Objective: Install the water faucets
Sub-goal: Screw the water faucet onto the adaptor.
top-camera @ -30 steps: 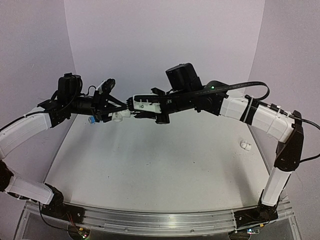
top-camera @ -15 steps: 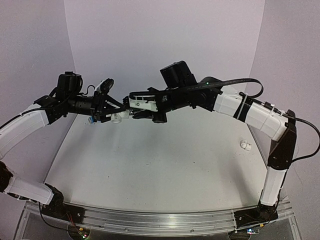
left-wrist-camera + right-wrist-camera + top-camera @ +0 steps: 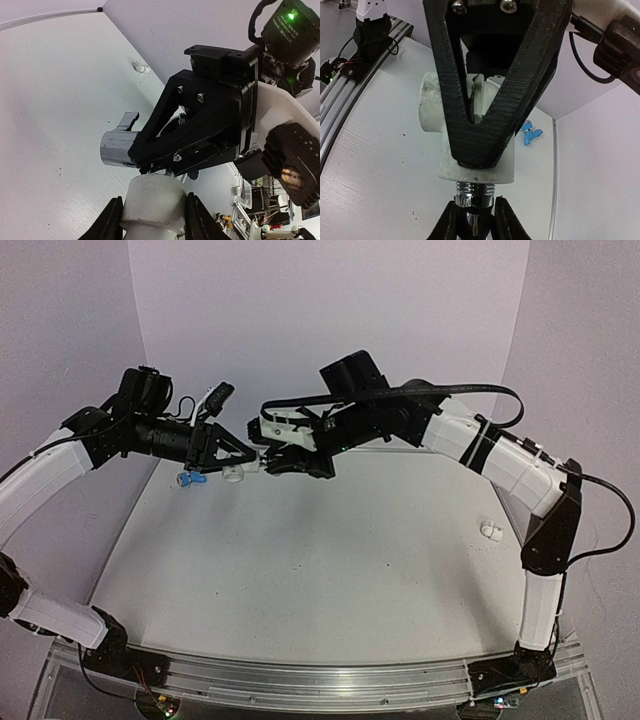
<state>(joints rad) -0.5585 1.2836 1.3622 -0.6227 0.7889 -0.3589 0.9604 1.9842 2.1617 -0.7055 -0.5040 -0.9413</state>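
Risk: left gripper point(image 3: 154, 216) clamps white fitting point(image 3: 475, 174) midair, far centre, right gripper point(image 3: 474, 220) pinches silver faucet point(image 3: 475, 196) stem at its port, blue faucet point(image 3: 532, 134) lies far left; any tilt could cross-thread or slip.

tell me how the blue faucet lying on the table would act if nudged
The blue faucet looks small and plastic, so probably light; a nudge would likely skid it across the smooth table. Its jutting arms should stop it rolling far. It looks rigid, not floppy.

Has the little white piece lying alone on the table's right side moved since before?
No. The little white piece sits in the same spot near the right edge of the table.
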